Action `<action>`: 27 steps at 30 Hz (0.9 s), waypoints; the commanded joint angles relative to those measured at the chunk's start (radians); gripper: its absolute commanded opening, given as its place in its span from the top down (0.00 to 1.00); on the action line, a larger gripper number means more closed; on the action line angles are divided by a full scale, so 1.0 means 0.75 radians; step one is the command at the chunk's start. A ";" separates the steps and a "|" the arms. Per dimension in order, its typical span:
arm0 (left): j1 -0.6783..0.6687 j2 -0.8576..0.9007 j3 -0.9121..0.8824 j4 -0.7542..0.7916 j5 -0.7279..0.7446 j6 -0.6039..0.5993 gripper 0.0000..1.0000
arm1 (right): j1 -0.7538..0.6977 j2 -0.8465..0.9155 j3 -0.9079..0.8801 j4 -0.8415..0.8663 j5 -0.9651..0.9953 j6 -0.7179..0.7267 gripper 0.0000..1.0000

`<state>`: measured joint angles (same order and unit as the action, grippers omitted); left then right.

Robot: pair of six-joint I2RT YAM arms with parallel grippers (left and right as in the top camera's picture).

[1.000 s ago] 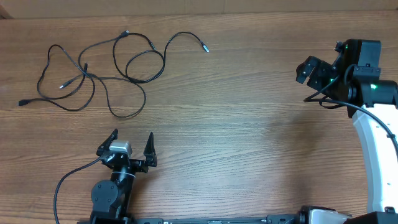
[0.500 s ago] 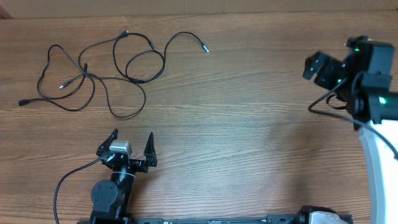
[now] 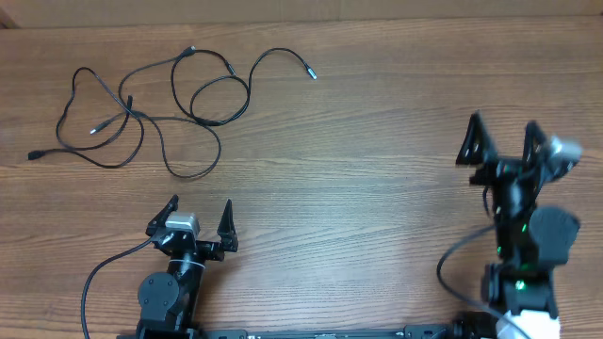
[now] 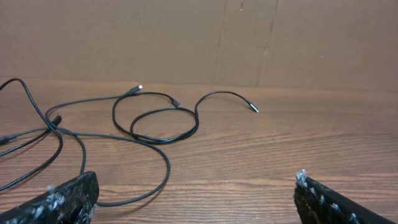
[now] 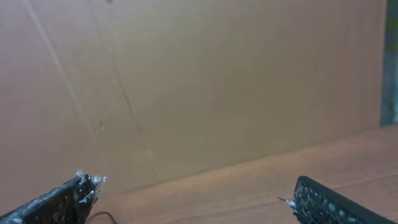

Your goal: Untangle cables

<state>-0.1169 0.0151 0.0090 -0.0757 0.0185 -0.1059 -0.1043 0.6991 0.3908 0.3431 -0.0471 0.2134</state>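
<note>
The cables (image 3: 160, 108) are thin black cords lying in loose overlapping loops at the far left of the wooden table, with small plugs at their ends. They also show in the left wrist view (image 4: 149, 121), ahead of the fingers. My left gripper (image 3: 200, 215) is open and empty near the front edge, a short way in front of the nearest loop. My right gripper (image 3: 502, 141) is open and empty at the right side, far from the cables. In the right wrist view a short bit of cable (image 5: 102, 216) shows by the left finger.
A brown cardboard wall (image 4: 199, 37) stands along the table's far edge. The left arm's own thick black wire (image 3: 99, 282) curves by its base. Bare wooden table (image 3: 358, 160) lies between the two arms.
My right arm has risen and turned, and its gripper now points at the far wall. The left arm and the cables have not moved.
</note>
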 commanded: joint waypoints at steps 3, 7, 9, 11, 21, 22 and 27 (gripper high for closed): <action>0.008 -0.013 -0.006 -0.003 -0.008 -0.018 0.00 | -0.002 -0.252 -0.299 0.071 0.006 -0.089 0.00; 0.008 -0.013 -0.006 -0.003 -0.008 -0.018 0.00 | -0.002 -0.435 -0.460 0.048 0.002 -0.088 0.00; 0.008 -0.013 -0.006 -0.003 -0.008 -0.018 0.00 | -0.002 -0.526 -0.509 -0.034 0.006 -0.088 0.00; 0.008 -0.013 -0.006 -0.003 -0.008 -0.018 0.00 | -0.002 -0.591 -0.510 -0.150 0.013 -0.089 0.00; 0.008 -0.013 -0.006 -0.003 -0.008 -0.018 0.00 | 0.043 -0.875 -0.510 -0.570 0.027 -0.123 0.00; 0.008 -0.013 -0.006 -0.003 -0.008 -0.018 0.00 | 0.058 -0.898 -0.510 -0.571 0.033 -0.140 0.00; 0.008 -0.013 -0.006 -0.003 -0.008 -0.018 0.00 | 0.132 -0.929 -0.510 -0.572 0.043 -0.213 0.00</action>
<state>-0.1169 0.0151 0.0090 -0.0761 0.0185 -0.1062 -0.0311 0.0147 0.0185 -0.0891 -0.0330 0.0982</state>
